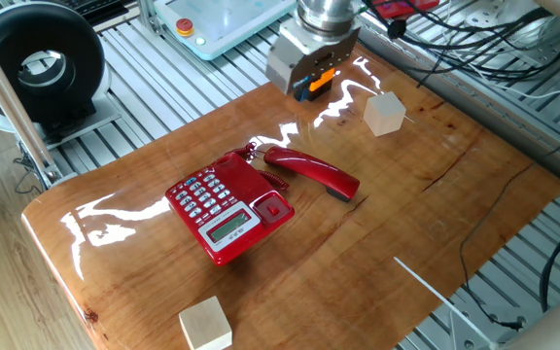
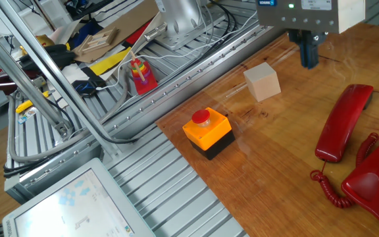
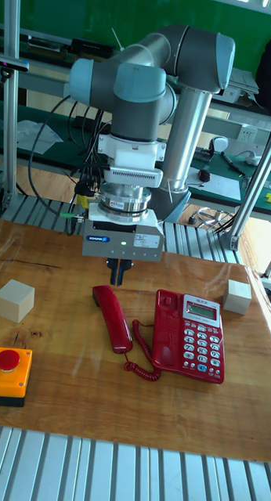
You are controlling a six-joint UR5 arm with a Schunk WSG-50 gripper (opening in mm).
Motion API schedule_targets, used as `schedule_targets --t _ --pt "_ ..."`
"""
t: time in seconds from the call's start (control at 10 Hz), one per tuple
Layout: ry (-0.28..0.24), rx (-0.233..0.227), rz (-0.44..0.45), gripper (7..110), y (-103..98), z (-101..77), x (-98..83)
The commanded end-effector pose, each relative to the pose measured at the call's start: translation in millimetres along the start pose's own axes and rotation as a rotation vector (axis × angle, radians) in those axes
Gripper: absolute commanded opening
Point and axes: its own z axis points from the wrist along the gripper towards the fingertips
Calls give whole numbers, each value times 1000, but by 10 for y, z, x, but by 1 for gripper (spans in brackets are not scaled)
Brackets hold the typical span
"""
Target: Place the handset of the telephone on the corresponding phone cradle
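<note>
While the handset lies off its base, each view gives the following.

One fixed view – tool: the tool (image 1: 304, 86) hangs high above the handset, partly hiding an orange button box (image 1: 319, 78); finger state unclear here.
One fixed view – handset: the handset (image 1: 311, 172) lies flat on the bench, roughly below the tool, joined to the telephone (image 1: 229, 207) only by the cord.
One fixed view – blocks: one pale block (image 1: 385, 113) sits beside the tool, another (image 1: 205, 323) far from it at the near edge.

Other fixed view – tool: dark fingers (image 2: 308, 51) look pressed together, holding nothing.
Other fixed view – handset: it lies below the tool, apart from it, coiled cord (image 2: 331, 187) trailing to the base.

Tall fixed view – tool: the tool hovers high above the handset, fingers close together.
Tall fixed view – phone cradle: the phone cradle (image 3: 165, 329) is the keyless strip on the handset's side, empty.

Risk – grasp: descending with fingers closed would likely strike the glossy shell and skid it.
Risk – cord: a lift could tug the light base and shift the cradle.
</note>
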Motion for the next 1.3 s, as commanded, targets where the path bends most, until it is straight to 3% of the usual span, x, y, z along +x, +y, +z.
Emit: schedule_targets --t 0.0,0.1,0.2,0.3,0.4,0.5,0.6,0.7,0.8,0.9,1.1,1.2 --pt "57 19 -189 7 -122 51 272" --pt "110 -53 -226 7 13 48 449" --pt "124 -129 -250 7 165 41 543" --pt "97 -130 -260 7 149 64 508" --pt "68 -115 -275 22 116 98 454" --pt "-19 -92 -264 22 93 119 240" --pt "-42 -68 -237 22 22 117 177" --pt "-26 -25 -244 44 -114 107 200" --pt "21 12 -253 44 -218 105 305" --pt "24 5 -248 44 -197 111 316" --pt "136 -21 -275 44 -189 97 628" --pt "148 -77 -274 44 -28 86 678"
